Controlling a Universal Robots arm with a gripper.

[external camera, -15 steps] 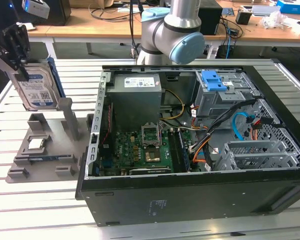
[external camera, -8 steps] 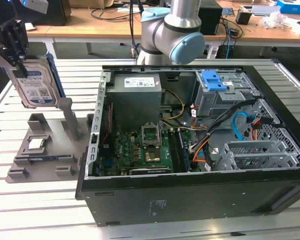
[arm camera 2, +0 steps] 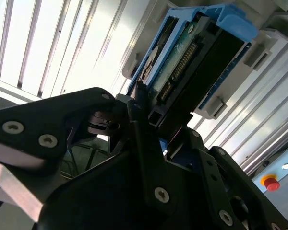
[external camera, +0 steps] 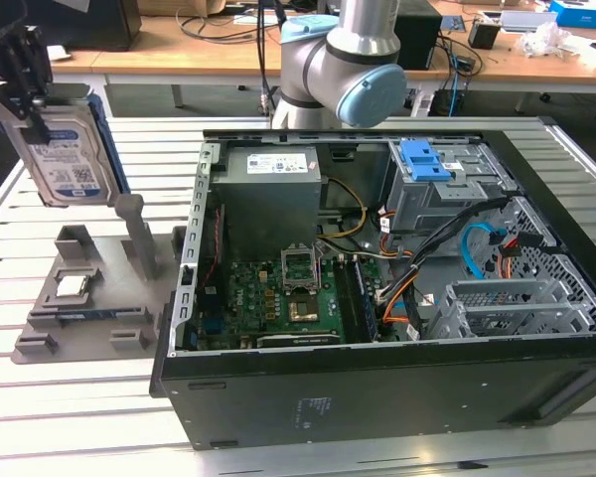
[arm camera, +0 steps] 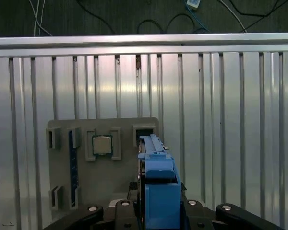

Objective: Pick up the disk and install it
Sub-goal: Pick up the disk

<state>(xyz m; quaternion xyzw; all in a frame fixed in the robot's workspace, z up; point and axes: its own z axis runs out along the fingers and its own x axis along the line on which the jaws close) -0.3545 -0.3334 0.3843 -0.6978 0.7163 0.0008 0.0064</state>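
Slatted metal table point(external camera: 79, 417), lab desks and cables behind. Open PC case point(external camera: 377, 298) lies on its side over the table's middle and toward the exterior view's right. Grey fixture point(external camera: 89, 308) sits near the table's edge at the exterior view's left, with a small processor chip point(external camera: 72, 286) in one pocket.

Gripper point(external camera: 28, 99) hangs above the fixture, fingers pressed together on the disk point(external camera: 65, 159), one finger across the label face. Disk is upright and off the fixture, its lower corner just beside the top of the grey post point(external camera: 131, 234). Both wrist views show the blue-railed disk point(arm camera 2: 197, 62) pinched in the gripper point(arm camera 2: 153, 115), and the first has it over the fixture point(arm camera: 101, 182).

Judged step: carrying the disk toward the grey drive cage point(external camera: 447, 189) at the case's far corner. To do it well:
- keep the pinch firm and centred so the disk can't swing or slip
- rise straight until clear of the post before any sideways travel
- pass over the case wall, avoiding the loose cables point(external camera: 477, 243)
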